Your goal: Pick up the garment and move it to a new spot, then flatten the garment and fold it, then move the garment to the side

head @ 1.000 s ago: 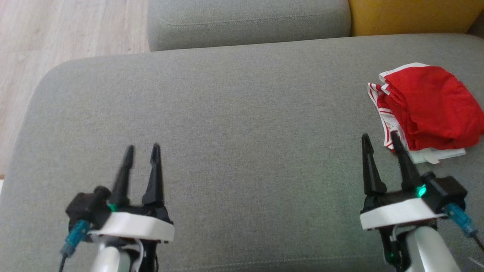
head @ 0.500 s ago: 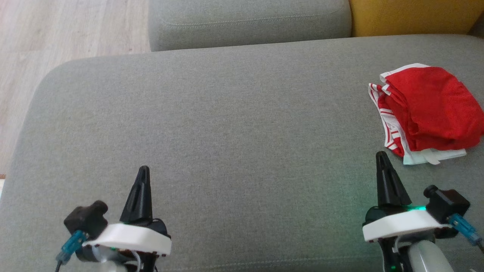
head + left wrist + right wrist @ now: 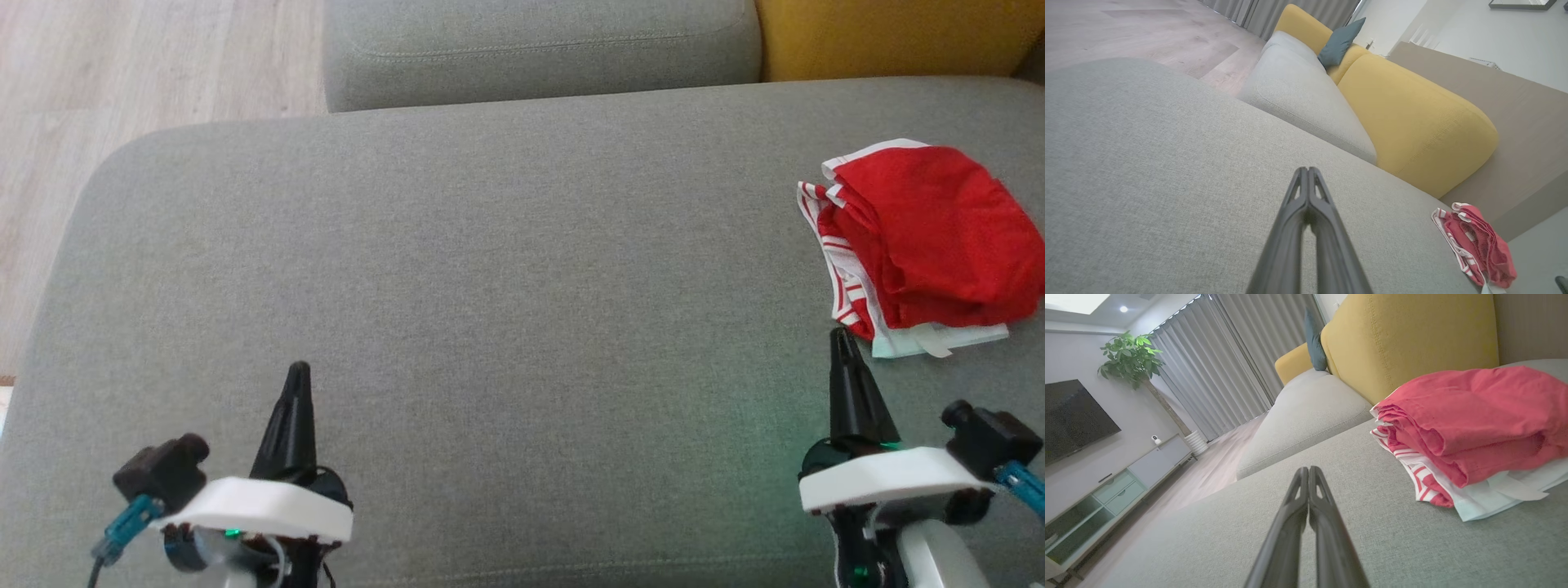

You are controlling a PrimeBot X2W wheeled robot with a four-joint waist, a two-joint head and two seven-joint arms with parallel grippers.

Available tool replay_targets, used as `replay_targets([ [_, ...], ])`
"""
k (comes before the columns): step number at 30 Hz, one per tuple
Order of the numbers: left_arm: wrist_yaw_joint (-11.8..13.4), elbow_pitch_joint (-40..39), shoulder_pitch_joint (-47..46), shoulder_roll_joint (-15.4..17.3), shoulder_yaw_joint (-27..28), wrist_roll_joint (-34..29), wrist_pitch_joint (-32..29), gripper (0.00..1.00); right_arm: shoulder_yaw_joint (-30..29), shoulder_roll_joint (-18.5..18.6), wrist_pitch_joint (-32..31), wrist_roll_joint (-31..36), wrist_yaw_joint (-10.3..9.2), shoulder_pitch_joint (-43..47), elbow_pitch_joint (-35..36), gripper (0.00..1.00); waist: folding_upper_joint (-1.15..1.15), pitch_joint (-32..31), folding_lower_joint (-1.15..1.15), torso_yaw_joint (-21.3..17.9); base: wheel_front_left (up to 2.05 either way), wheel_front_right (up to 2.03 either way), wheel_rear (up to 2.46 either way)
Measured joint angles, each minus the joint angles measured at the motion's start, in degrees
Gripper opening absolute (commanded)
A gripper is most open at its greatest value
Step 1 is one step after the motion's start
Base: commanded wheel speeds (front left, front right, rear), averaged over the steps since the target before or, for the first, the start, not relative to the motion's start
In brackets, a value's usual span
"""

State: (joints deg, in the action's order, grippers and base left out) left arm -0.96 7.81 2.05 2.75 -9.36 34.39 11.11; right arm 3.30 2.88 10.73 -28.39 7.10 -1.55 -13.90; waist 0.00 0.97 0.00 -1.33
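The garment (image 3: pixel 922 237) is red with white and red-striped trim, folded in a loose stack at the right edge of the grey sofa cushion (image 3: pixel 490 269). It also lies at the lower right of the left wrist view (image 3: pixel 1474 245) and close up at the right of the right wrist view (image 3: pixel 1470 428). My right gripper (image 3: pixel 841 336) is shut and empty, its tips just short of the garment's near corner. Far from the garment, my left gripper (image 3: pixel 299 369) hovers shut and empty over the cushion's near left part. Both wrist views show fingers pressed together, the left (image 3: pixel 1308 171) and the right (image 3: pixel 1306 470).
A second grey cushion (image 3: pixel 539 49) and a yellow backrest (image 3: pixel 890 37) lie beyond the seat. Wooden floor (image 3: pixel 122 73) runs along the left. The right wrist view shows a TV (image 3: pixel 1073 416), a low cabinet (image 3: pixel 1114 486), curtains (image 3: pixel 1224 363) and a potted plant (image 3: pixel 1133 359).
Both grippers went from open to shut, empty, and drew back toward the near edge of the cushion. The garment has stayed in place.
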Motion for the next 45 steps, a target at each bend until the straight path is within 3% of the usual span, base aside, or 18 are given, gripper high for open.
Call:
replay_targets([
  [45, -2.58, 3.50, -2.14, 0.59, 4.65, 27.36, -6.57, 0.00, -3.64, 0.34, -6.73, -29.86, 0.00, -0.19, -0.83, 0.00, 0.00, -0.36, 0.00, 0.61, 0.00, 0.00, 0.00],
])
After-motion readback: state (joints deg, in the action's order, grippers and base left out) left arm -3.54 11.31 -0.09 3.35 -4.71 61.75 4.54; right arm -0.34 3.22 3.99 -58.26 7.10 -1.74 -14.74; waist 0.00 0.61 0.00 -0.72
